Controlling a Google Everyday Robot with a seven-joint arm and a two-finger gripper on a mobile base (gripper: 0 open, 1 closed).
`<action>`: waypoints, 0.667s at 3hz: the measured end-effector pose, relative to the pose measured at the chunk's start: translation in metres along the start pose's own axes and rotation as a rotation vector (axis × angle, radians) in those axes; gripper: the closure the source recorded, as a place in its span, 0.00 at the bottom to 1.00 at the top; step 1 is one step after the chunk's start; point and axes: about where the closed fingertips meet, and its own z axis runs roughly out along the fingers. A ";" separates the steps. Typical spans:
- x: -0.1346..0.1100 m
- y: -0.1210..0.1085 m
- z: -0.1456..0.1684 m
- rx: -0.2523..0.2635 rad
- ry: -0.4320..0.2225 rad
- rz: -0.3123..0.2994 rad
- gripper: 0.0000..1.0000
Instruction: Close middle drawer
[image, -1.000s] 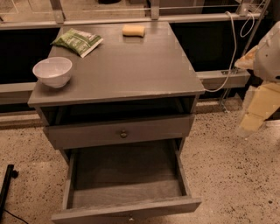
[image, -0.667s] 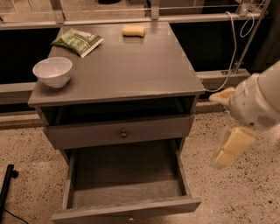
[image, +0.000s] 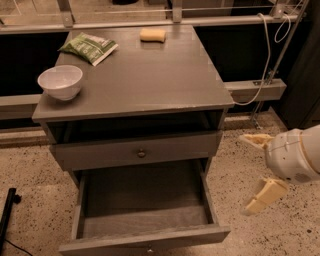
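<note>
The jaws are seen spread wide with nothing between them. The cream-coloured fingers (image: 256, 141) of the white two-finger gripper (image: 244, 174) are parted one above the other, and only floor is seen in the gap. The gripper is held at the right of the view, just beside the right side of the grey-painted wooden cabinet (image: 150, 80) and apart from it, above the speckled terrazzo floor (image: 30, 170).

The grey wooden middle drawer (image: 145, 207) is found pulled far out toward the camera – its long shallow box is exposed and bare inside, its flat front at the bottom edge of the view. Above it, the grey top drawer with a dark round knob (image: 141, 153) is pushed in.

On the cabinet top are placed a white round bowl (image: 60, 81) at the front left, a green crinkled snack bag (image: 89, 47) behind it, and a yellow rectangular sponge (image: 152, 35) at the back – all well apart.
</note>
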 end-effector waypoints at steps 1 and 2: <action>0.004 0.028 0.055 -0.087 -0.107 0.033 0.00; 0.018 0.077 0.130 -0.101 -0.335 0.119 0.00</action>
